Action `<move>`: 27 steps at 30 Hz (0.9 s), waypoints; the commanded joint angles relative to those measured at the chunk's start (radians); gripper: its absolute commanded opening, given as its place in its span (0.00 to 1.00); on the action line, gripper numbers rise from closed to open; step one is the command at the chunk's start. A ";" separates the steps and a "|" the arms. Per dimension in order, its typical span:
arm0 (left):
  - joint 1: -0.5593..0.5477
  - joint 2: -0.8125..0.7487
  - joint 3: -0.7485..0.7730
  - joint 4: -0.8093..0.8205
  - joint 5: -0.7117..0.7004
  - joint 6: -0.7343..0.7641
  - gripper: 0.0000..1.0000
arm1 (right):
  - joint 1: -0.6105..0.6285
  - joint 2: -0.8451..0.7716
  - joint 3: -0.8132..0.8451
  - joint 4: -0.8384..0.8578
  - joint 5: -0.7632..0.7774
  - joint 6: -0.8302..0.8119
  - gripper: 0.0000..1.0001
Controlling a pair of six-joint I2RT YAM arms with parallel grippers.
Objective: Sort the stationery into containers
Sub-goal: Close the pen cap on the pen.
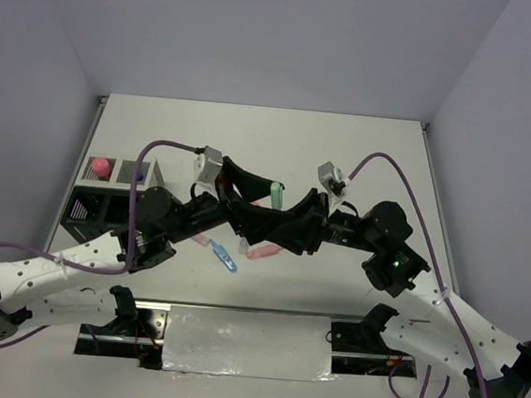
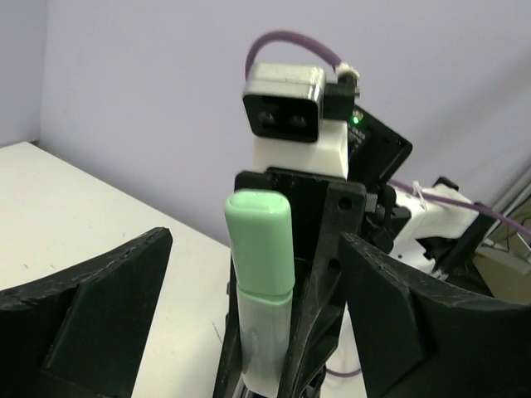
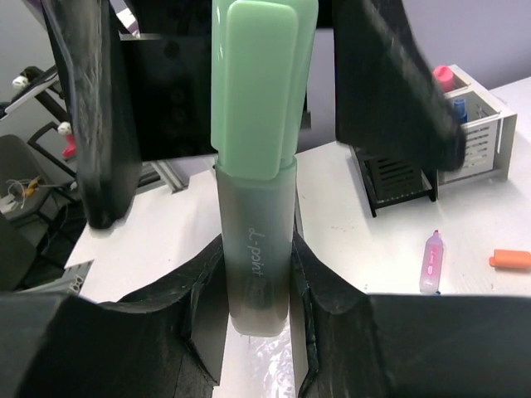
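Table [image 1: 383, 154]: white; both arms meet over its middle.
Organizer [image 1: 105, 204]: near the table's left edge; a pink-capped item [image 1: 100, 164] and a blue-capped one [image 1: 140, 176] stand in its 2 white compartments.
Left tool [image 2: 253, 249]: released, fingers spread wide either side of the highlighter, not touching it.
Right tool [image 3: 253, 278]: clenched on the highlighter's grey barrel.
Green highlighter [image 3: 257, 99]: off the table, mint cap jutting past the right tool's fingers.
Loose pens: a pink pen [image 1: 262, 252] and a blue pen [image 1: 226, 257] lie under the arms.
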 commanded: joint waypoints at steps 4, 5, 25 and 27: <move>-0.002 -0.052 0.110 -0.042 -0.052 0.082 0.95 | 0.009 -0.006 0.021 0.033 -0.044 -0.011 0.00; -0.002 -0.052 0.119 -0.071 -0.058 0.090 0.94 | 0.006 -0.007 0.020 0.046 -0.049 -0.007 0.00; 0.050 0.003 0.147 -0.085 0.100 0.027 0.33 | 0.009 0.013 0.069 0.004 -0.079 -0.020 0.00; 0.050 0.006 0.141 -0.087 0.119 0.017 0.13 | 0.009 0.011 0.075 0.006 -0.076 -0.021 0.00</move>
